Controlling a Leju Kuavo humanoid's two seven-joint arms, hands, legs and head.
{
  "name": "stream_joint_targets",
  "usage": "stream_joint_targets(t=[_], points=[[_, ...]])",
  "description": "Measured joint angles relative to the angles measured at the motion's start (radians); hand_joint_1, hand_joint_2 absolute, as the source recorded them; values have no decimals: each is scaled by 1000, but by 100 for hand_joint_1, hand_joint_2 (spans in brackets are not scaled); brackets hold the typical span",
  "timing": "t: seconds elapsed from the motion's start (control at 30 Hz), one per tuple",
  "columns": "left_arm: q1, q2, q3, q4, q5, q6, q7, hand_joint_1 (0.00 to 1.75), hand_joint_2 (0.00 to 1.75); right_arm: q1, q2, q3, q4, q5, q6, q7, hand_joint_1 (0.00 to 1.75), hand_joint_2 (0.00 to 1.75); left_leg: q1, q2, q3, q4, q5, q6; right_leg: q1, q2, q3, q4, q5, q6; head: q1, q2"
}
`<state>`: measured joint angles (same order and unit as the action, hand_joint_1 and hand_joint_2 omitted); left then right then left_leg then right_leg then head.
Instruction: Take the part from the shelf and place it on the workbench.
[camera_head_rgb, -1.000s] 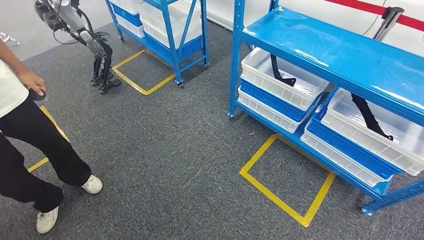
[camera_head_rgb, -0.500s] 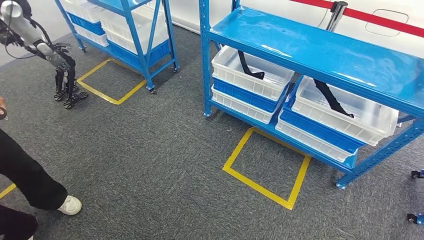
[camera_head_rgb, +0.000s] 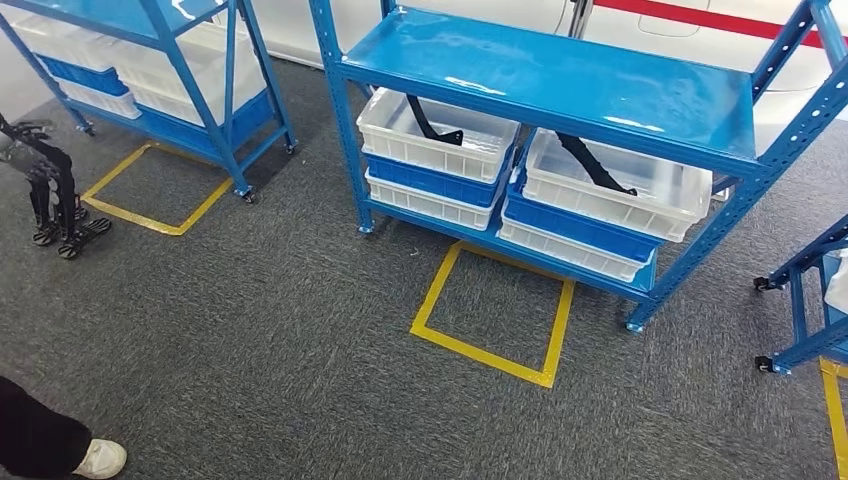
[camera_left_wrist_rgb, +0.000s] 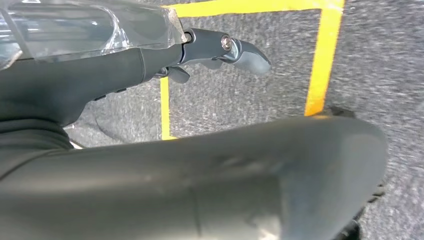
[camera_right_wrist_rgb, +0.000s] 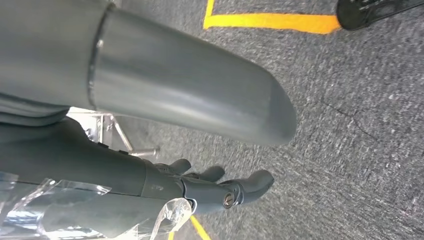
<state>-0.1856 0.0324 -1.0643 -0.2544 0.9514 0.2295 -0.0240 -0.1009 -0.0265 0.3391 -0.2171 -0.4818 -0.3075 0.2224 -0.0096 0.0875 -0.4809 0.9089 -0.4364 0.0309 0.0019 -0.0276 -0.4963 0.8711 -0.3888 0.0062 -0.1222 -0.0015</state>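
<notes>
Two black curved parts lie in white bins on the lower level of a blue shelf (camera_head_rgb: 560, 75) ahead of me. One part (camera_head_rgb: 428, 122) leans in the left bin (camera_head_rgb: 440, 150), the other part (camera_head_rgb: 592, 163) in the right bin (camera_head_rgb: 620, 195). Each white bin sits on a stacked blue and white bin. My left hand (camera_left_wrist_rgb: 210, 50) hangs beside my body over the grey carpet, fingers stretched out, holding nothing. My right hand (camera_right_wrist_rgb: 215, 185) hangs the same way, fingers loosely spread and empty. Both hands are far from the shelf.
A yellow taped square (camera_head_rgb: 490, 310) marks the carpet in front of the shelf. A second blue shelf (camera_head_rgb: 180, 90) with bins stands at the left, with another robot's dark legs (camera_head_rgb: 55, 195) near it. A person's shoe (camera_head_rgb: 100, 458) is at the lower left. A blue wheeled frame (camera_head_rgb: 810, 300) stands at the right.
The camera has turned to the right, so the whole scene slid left. The shelf with the parts now sits near the middle, and the person has nearly left the picture.
</notes>
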Motion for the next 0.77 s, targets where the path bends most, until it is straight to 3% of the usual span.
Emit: stream_joint_targets(t=[0.07,0.13,0.17,0.2,0.23,0.3,0.37,0.43,0.5,0.57,0.63,0.67,0.7,0.77], points=[[0,0,0,0,0,0,0,0,0,-4,2,0,0,0,0,0,0,0,7,-53,-54,128,-72,-11,-5,18,-4,-2,7,-8,0,0],[7,0,0,0,0,0,0,0,0,-5,3,0,0,-1,0,-2,0,0,12,-73,-122,280,-133,-18,-5,43,-11,-2,14,-10,0,0],[10,0,0,0,0,0,0,0,0,-4,3,0,0,-2,0,-3,0,0,13,-76,-135,310,-136,-19,-6,57,-13,-1,17,-8,0,0],[12,0,0,0,1,0,0,0,0,-3,3,0,0,-3,0,-4,0,0,15,-77,-126,294,-119,-20,-6,71,-15,-1,20,-5,0,0],[13,0,0,0,1,1,0,0,0,-2,3,0,0,-4,0,-5,0,0,16,-82,-97,236,-86,-20,-7,84,-15,-1,22,-2,0,0],[12,0,0,0,1,2,0,0,0,-3,3,0,0,-6,1,-6,0,0,18,-119,-17,72,-19,-18,-8,109,-20,3,26,6,0,0],[11,0,0,0,1,2,-1,0,0,-4,4,1,0,-7,2,-7,0,0,19,-148,22,-22,9,-10,-5,132,-31,7,31,15,1,0],[11,-1,-1,0,0,1,-1,0,0,1,3,1,0,-8,2,-7,0,0,18,-134,22,-33,13,5,-6,153,-42,8,36,25,3,0],[9,-3,-1,0,-1,0,-1,0,0,7,2,3,0,-8,2,-7,0,0,19,-113,21,-36,21,20,-8,125,-61,41,14,34,5,0],[9,-3,-1,-1,-1,0,-1,0,0,5,3,6,0,-9,3,-6,0,0,18,-89,20,-37,27,29,-10,69,-114,160,-57,43,6,0],[15,-3,-1,-1,0,0,0,0,0,2,4,10,0,-9,3,-7,0,0,15,-63,16,-36,27,31,-13,43,-179,308,-123,51,6,0],[16,-3,-1,-1,1,0,0,0,0,2,4,12,0,-9,3,-7,0,0,14,-50,16,-36,27,31,-14,39,-192,342,-131,52,6,0],[16,-3,-1,-1,2,0,0,0,0,2,4,13,0,-8,2,-7,0,0,14,-39,16,-36,27,31,-14,36,-184,335,-119,52,6,0],[14,-3,-1,-1,3,0,0,0,0,2,3,16,0,-3,0,-8,0,0,14,-25,18,-36,26,29,-14,28,-137,253,-74,48,6,0]])
